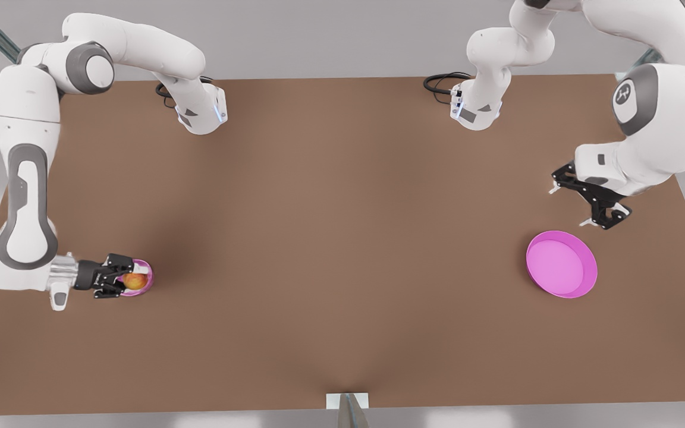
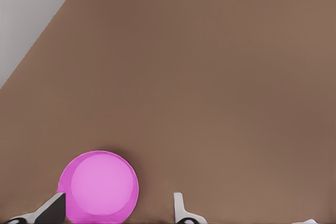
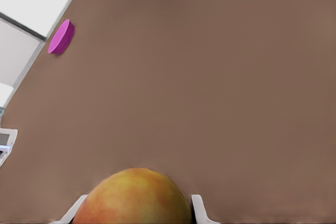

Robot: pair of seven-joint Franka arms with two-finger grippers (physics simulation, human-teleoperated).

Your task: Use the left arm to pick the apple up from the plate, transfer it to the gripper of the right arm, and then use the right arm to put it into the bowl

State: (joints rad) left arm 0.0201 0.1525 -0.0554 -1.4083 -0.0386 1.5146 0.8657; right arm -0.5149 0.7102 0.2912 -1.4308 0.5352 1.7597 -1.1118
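Note:
At the front view's left, my right gripper (image 1: 128,279) is shut on the red-orange apple (image 1: 136,281), with a finger on each side of it. It holds the apple over the small pink bowl (image 1: 148,274), which is partly hidden, so I cannot tell whether the apple touches the bowl. The right wrist view has the apple (image 3: 134,198) close up between the gripper (image 3: 135,214) fingers, and the plate (image 3: 61,37) far off. The magenta plate (image 1: 561,264) lies bare at the front view's right. My left gripper (image 1: 569,207) waits open just beyond it. The left wrist view shows the plate (image 2: 100,187) by that gripper (image 2: 115,211).
The brown table (image 1: 342,238) stretches wide between bowl and plate. Arm links with black cables (image 1: 443,83) hang over the far edge. A small metal bracket (image 1: 347,405) sits at the middle of the near edge.

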